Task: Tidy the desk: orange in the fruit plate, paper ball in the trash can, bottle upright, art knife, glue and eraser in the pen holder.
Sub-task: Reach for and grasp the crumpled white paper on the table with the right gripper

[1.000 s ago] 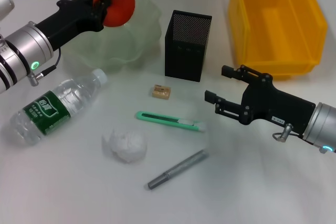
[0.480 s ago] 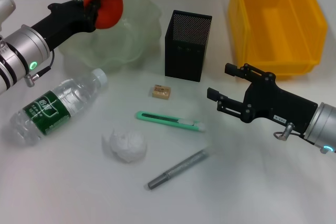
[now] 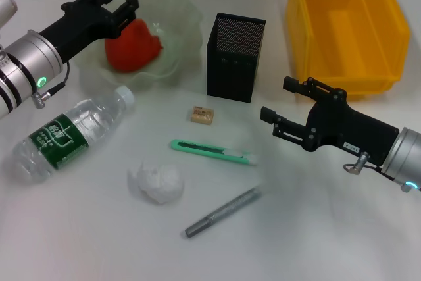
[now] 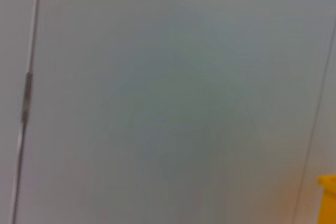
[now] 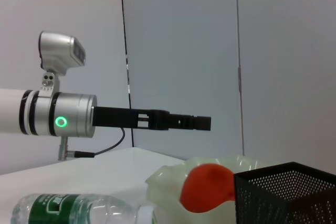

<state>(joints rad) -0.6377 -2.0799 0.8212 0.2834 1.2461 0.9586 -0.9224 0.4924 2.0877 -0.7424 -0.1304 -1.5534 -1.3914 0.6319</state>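
Note:
The orange lies in the pale green fruit plate at the back left. My left gripper hangs open just above it, holding nothing. The bottle lies on its side at the left. Near the middle sit the eraser, the green art knife, the paper ball and the grey glue stick. The black mesh pen holder stands behind them. At the right my right gripper is open and empty. The right wrist view shows the orange beside the pen holder.
A yellow bin stands at the back right, behind my right arm. The white tabletop runs to the front edge. The left wrist view shows a grey wall and a sliver of the yellow bin.
My left gripper has opened and let go of the orange, which dropped into the fruit plate. The right gripper has shifted slightly to the right.

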